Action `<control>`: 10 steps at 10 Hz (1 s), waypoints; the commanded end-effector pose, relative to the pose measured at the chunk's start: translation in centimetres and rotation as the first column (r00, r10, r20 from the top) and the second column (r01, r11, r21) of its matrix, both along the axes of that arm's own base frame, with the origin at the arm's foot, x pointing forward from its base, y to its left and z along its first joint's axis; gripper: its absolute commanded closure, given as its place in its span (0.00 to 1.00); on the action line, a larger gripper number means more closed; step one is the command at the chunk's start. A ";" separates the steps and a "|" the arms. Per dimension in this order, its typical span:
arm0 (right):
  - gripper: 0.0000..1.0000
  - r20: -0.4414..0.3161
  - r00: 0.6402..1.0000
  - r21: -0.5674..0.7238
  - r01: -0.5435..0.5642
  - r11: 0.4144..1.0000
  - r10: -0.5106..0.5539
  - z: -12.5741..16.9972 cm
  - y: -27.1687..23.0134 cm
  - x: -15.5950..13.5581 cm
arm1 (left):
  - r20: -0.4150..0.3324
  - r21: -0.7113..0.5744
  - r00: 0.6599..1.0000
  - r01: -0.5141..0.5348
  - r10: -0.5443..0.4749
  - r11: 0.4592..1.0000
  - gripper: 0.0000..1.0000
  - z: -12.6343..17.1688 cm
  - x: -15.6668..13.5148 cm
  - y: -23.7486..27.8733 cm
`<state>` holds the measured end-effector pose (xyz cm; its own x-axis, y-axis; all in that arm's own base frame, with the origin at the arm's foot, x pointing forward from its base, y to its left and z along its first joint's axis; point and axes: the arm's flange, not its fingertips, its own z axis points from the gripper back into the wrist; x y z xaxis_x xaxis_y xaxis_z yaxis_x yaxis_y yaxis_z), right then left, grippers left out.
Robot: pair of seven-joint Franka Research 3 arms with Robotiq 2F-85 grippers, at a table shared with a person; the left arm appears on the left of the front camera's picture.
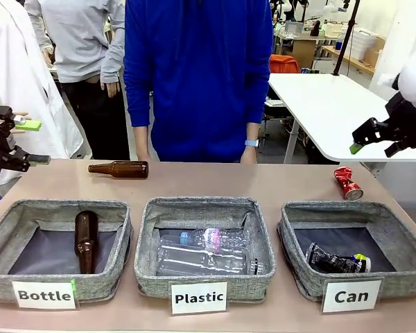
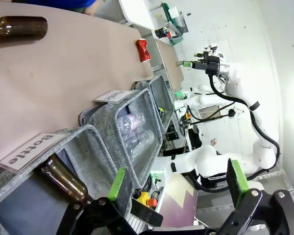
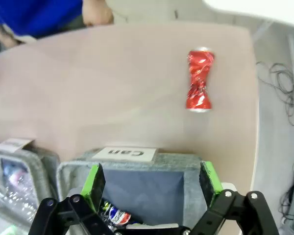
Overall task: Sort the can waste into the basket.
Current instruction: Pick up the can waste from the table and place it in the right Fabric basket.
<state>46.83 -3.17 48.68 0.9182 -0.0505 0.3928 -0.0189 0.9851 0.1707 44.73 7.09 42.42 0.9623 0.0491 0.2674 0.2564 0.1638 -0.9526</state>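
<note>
A crushed red can (image 1: 347,184) (image 2: 143,50) (image 3: 199,81) lies on the table at the far right, just beyond the grey basket (image 1: 286,223) (image 3: 137,167) labelled "Can". Inside that basket lies a dark crushed can (image 1: 336,262) (image 3: 115,215) with green-yellow marks. My right gripper (image 1: 374,147) (image 3: 152,183) hangs open in the air above the table's right end. In the right wrist view it hovers over the basket's near side, and nothing sits between its fingers. At the left edge, well above the table, my left gripper (image 1: 33,142) (image 2: 178,180) stands open and empty.
A brown glass bottle (image 1: 118,168) (image 2: 19,27) lies on the table at the back left. The "Bottle" basket (image 1: 7,220) holds another brown bottle. The "Plastic" basket (image 1: 147,236) holds clear bottles. A person in blue (image 1: 197,76) stands at the far edge.
</note>
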 end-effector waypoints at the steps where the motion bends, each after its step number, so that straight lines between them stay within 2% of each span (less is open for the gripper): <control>1: 0.00 -0.031 0.998 0.107 -0.042 0.993 0.046 0.3 -0.4 -0.6 | -0.005 0.000 1.000 0.001 -0.001 1.000 0.00 0.3 0.1 0.1; 2: 0.00 0.000 1.000 0.000 0.000 1.000 0.000 0.0 0.0 0.0 | -0.005 0.000 1.000 0.001 -0.001 1.000 0.00 0.3 0.1 0.1; 3: 0.00 0.100 0.940 -0.219 0.339 0.915 -0.325 -0.7 1.2 0.7 | -0.005 0.000 1.000 0.001 -0.001 1.000 0.00 0.3 0.1 0.1; 4: 0.00 -0.002 0.967 -0.243 0.248 0.938 -0.257 -1.7 0.5 3.4 | -0.005 0.000 1.000 0.001 -0.001 1.000 0.00 0.3 0.1 0.1; 5: 0.00 -0.023 0.976 -0.251 0.203 0.946 -0.215 -2.6 -0.6 6.3 | -0.005 0.000 1.000 0.001 -0.001 1.000 0.00 0.3 0.1 0.1; 6: 0.00 -0.028 0.976 -0.250 0.201 0.947 -0.215 -4.0 -2.1 9.1 | -0.005 0.000 1.000 0.001 -0.001 1.000 0.00 0.3 0.1 0.1; 7: 0.00 -0.075 0.970 -0.254 0.204 0.945 -0.229 -6.0 -3.4 11.7 | -0.005 0.000 1.000 0.001 -0.001 1.000 0.00 0.3 0.1 0.1; 10: 0.00 -0.190 0.972 -0.192 0.102 0.976 -0.139 -10.8 -4.1 15.7 | -0.005 0.000 1.000 0.001 -0.001 1.000 0.00 0.3 0.1 0.1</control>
